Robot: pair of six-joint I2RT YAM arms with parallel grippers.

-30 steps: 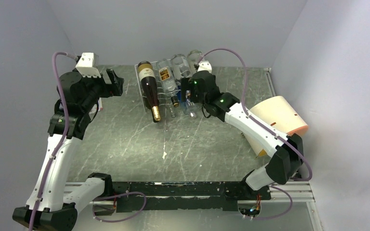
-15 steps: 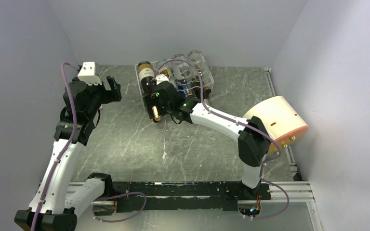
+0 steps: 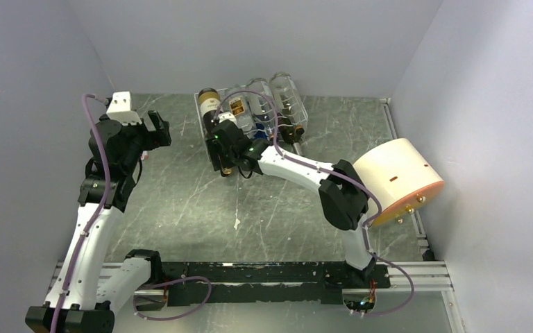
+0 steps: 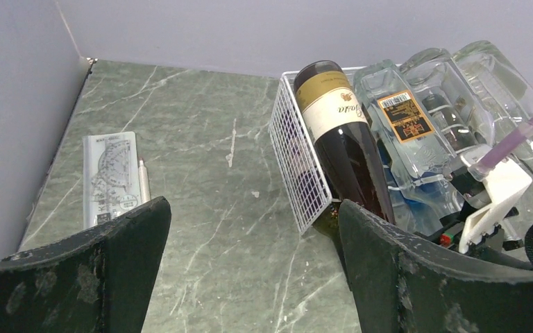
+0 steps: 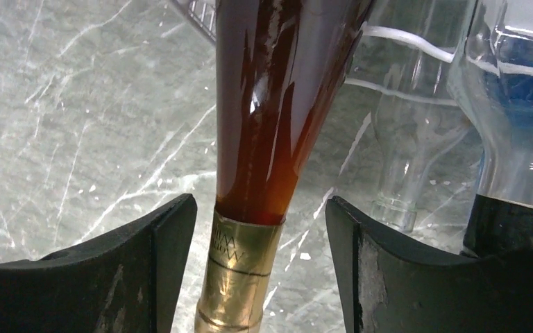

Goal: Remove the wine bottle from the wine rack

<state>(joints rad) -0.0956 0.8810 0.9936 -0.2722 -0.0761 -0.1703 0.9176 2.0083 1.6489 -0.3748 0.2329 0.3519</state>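
Dark brown glass with a cream label: the wine bottle (image 4: 343,139), lying on its side in the left end of the white wire rack (image 4: 297,166), gold neck sticking out over the table (image 3: 180,201). Not lifted yet.

Around that neck now, the right hand (image 5: 260,229), fingers spread, one on each side, not squeezing, a small gap showing on both sides. A second ago over by the clear bottles (image 4: 406,125) on the right of the rack; since then swung across to the dark one.

Meaning for the job: lined up, probably ready to close on the neck and pull the bottle out toward the near edge. Worth going slow, with smooth glass and a likely heavy bottle.

Further out, the left hand (image 4: 250,215), spread wide, holding nothing, waiting left of the rack, hardly moved. Off to the right, a big cream and orange drum (image 3: 399,177), well apart from it all.
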